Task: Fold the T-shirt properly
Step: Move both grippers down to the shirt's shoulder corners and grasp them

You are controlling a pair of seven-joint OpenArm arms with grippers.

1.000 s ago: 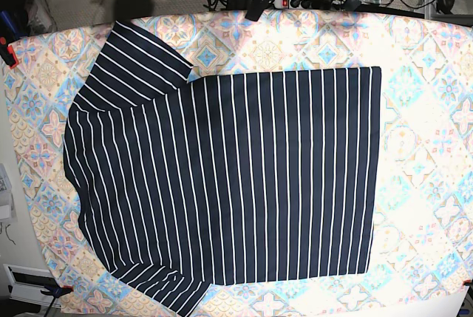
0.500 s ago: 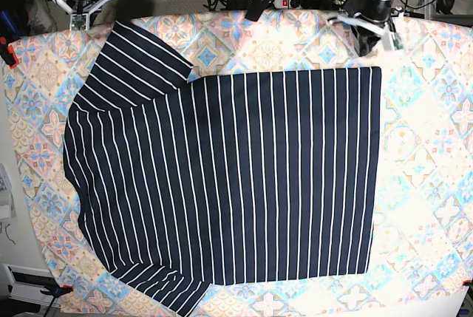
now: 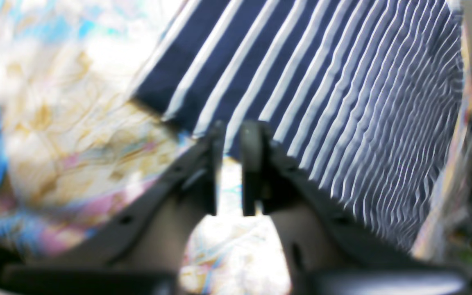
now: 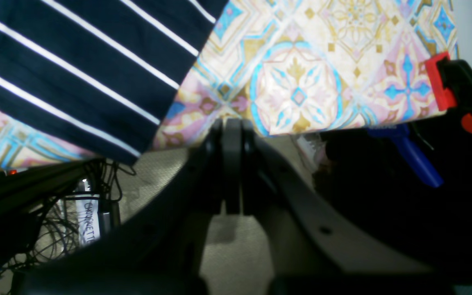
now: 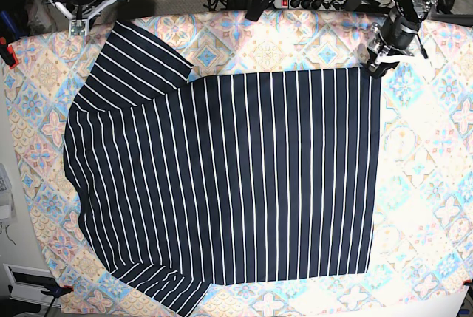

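From the base view, I see the T-shirt (image 5: 229, 176) lying flat and fully spread on the patterned tablecloth (image 5: 436, 169), navy with thin white stripes, both sleeves out. No fold looks started, so by my reckoning the whole job is ahead. My left gripper (image 5: 375, 63) hovers at the shirt's far hem corner; my right gripper (image 5: 77, 27) hangs just off the far sleeve, beyond the cloth's edge. A power strip (image 5: 292, 2) and cables lie past the shirt's far side.

Through the left wrist camera, which is blurred, the left gripper (image 3: 232, 141) has its jaws slightly apart with tablecloth showing between them, holding nothing. Its tips sit at the T-shirt (image 3: 322, 90) hem corner.

Through the right wrist camera, the right gripper (image 4: 232, 131) has its jaws pressed together, empty. The sleeve (image 4: 76, 69) lies to one side of it. A red-and-black clamp (image 4: 449, 90) pins the tablecloth (image 4: 301, 82) edge, well clear of the shirt. Nothing appears to block either corner.
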